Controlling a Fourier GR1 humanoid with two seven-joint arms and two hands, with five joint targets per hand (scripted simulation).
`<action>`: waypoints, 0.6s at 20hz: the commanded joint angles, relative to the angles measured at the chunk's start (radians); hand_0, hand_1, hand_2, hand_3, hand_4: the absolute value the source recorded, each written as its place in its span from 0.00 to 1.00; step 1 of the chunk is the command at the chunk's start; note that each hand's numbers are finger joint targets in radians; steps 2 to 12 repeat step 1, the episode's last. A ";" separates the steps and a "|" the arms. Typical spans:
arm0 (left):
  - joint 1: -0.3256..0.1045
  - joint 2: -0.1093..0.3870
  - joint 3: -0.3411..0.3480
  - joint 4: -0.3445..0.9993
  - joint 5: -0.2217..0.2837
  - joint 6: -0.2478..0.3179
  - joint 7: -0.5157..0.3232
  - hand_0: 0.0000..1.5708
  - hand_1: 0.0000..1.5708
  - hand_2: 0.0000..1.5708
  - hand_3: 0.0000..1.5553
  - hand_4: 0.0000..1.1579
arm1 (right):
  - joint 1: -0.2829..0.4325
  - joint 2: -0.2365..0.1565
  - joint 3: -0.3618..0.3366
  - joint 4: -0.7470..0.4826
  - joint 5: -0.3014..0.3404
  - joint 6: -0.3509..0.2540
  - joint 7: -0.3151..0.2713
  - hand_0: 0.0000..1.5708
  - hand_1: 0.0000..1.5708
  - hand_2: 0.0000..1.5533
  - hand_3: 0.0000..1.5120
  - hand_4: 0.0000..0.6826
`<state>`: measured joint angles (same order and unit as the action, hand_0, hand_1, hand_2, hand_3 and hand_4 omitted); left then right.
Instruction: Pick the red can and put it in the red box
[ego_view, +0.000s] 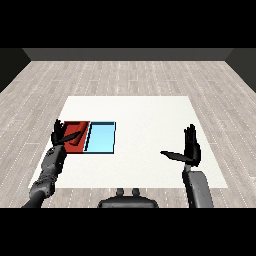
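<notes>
The red can (75, 135) lies on its side, at a slant, inside the red tray (83, 125) at the table's left. My left hand (59, 134) hovers at the tray's left edge, right beside the can, with fingers straight and pointing away from me; it is open and holds nothing. My right hand (191, 148) is raised over the right part of the table, far from both trays. It is open too, fingers up and thumb stretched out to the left.
A light blue tray (102, 139) lies against the red tray's right side. The white table (145, 115) stretches between the trays and my right hand. Grey wood floor surrounds the table.
</notes>
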<state>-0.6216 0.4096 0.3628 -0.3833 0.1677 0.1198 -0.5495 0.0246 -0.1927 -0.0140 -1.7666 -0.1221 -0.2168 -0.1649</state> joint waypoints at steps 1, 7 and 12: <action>0.039 -0.070 0.025 -0.159 0.069 -0.139 -0.193 0.00 0.00 0.00 0.00 0.00 | 0.002 -0.003 0.020 -0.076 -0.056 0.054 0.026 0.00 0.00 0.00 0.00 0.00; 0.039 -0.070 0.025 -0.159 0.069 -0.139 -0.193 0.00 0.00 0.00 0.00 0.00 | 0.002 -0.003 0.020 -0.076 -0.056 0.054 0.026 0.00 0.00 0.00 0.00 0.00; 0.039 -0.070 0.025 -0.159 0.069 -0.139 -0.193 0.00 0.00 0.00 0.00 0.00 | 0.002 -0.003 0.020 -0.076 -0.056 0.054 0.026 0.00 0.00 0.00 0.00 0.00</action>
